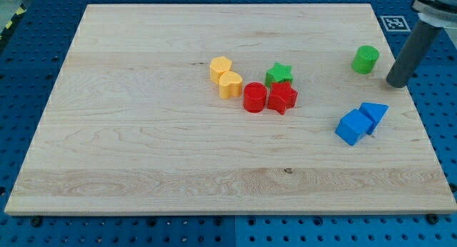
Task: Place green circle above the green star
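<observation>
The green circle (pixel 365 59) stands near the board's right edge, toward the view's top. The green star (pixel 279 73) sits near the middle, well to the circle's left and slightly lower, touching the red star (pixel 283 98) below it. My tip (pixel 395 83) is the lower end of the dark rod that comes down from the view's top right. It rests just right of the green circle and a little lower, with a small gap between them.
A red circle (pixel 255 98) touches the red star's left side. Two yellow blocks (pixel 221 68) (pixel 230 84) lie left of the green star. A blue cube (pixel 353 127) and a blue triangular block (pixel 373 114) sit below my tip. The wooden board (pixel 143 147) ends just right of the tip.
</observation>
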Action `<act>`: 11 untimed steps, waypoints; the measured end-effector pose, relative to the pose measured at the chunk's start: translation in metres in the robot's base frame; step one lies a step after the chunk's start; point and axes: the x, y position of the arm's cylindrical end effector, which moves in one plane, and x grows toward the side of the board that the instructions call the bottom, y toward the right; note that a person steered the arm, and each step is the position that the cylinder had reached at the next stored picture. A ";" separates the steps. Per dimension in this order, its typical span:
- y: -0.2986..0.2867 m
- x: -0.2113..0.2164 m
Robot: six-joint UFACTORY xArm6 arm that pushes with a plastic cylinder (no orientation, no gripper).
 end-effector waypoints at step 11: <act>-0.164 -0.065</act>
